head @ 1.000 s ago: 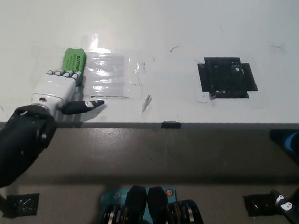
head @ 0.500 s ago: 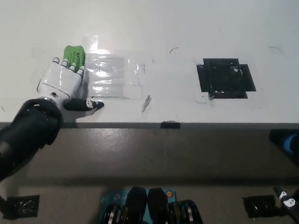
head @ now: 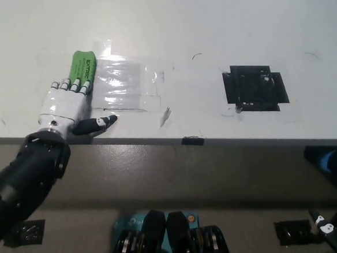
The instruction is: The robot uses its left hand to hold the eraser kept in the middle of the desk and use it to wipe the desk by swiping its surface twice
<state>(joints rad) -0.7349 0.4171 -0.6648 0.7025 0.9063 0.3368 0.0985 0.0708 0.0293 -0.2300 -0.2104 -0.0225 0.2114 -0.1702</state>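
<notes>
The green eraser (head: 83, 66) lies flat on the white desk (head: 181, 29), left of the middle, with its long side pointing away from me. My white left hand (head: 68, 103) rests flat on the desk just in front of it. Its fingers are spread, its fingertips (head: 70, 86) are at the eraser's near end, and its thumb sticks out to the right. The hand is open and does not hold the eraser. Only a small black part of my right hand (head: 322, 226) shows at the lower right, below the desk edge.
A patch of clear tape (head: 127, 86) lies right beside the eraser. A black tape square (head: 255, 87) sits to the right of the middle. The desk's front edge (head: 213, 142) runs across the picture, with a small black tape strip (head: 192, 141) on it.
Half a second ago the left hand lay further forward, covering the eraser's near half. It has drawn back toward me, so more of the eraser shows. The eraser has hardly moved.
</notes>
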